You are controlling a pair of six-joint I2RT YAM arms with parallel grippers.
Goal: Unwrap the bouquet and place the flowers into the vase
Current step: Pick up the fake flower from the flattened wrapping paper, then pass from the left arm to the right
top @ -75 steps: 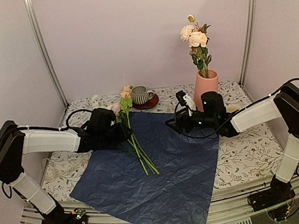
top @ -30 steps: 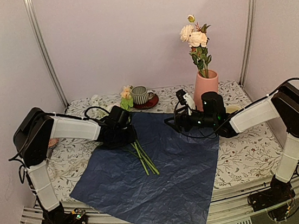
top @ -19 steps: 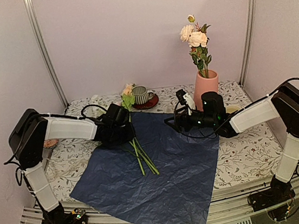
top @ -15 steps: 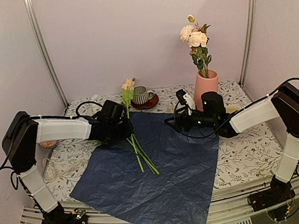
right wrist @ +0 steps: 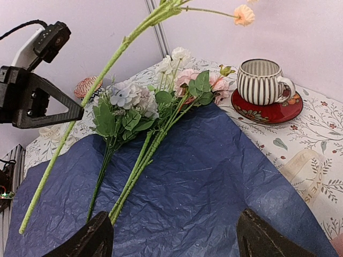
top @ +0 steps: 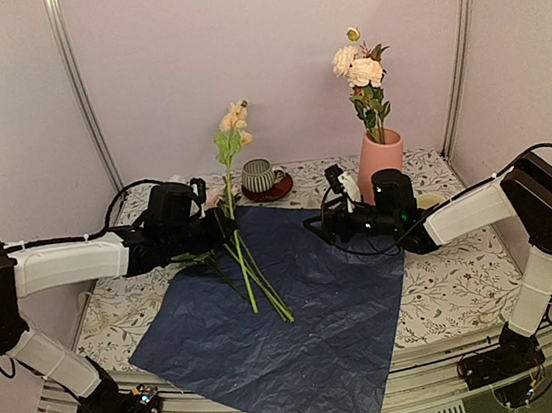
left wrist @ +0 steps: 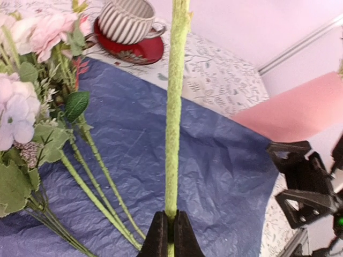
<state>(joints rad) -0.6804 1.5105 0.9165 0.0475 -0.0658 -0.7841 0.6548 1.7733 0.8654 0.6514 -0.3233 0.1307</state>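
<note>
The left pincer (left wrist: 167, 218) is clamping one green stem (left wrist: 174, 107), holding it upright over the far left edge of the paper (top: 322, 332). The other flowers (right wrist: 144, 144) are lying on the paper's left half. The right pincer (right wrist: 177, 238) is gaping wide and empty over the paper's far right corner. Just beyond that corner the vase (top: 380, 165) is standing, carrying blooms.
</note>
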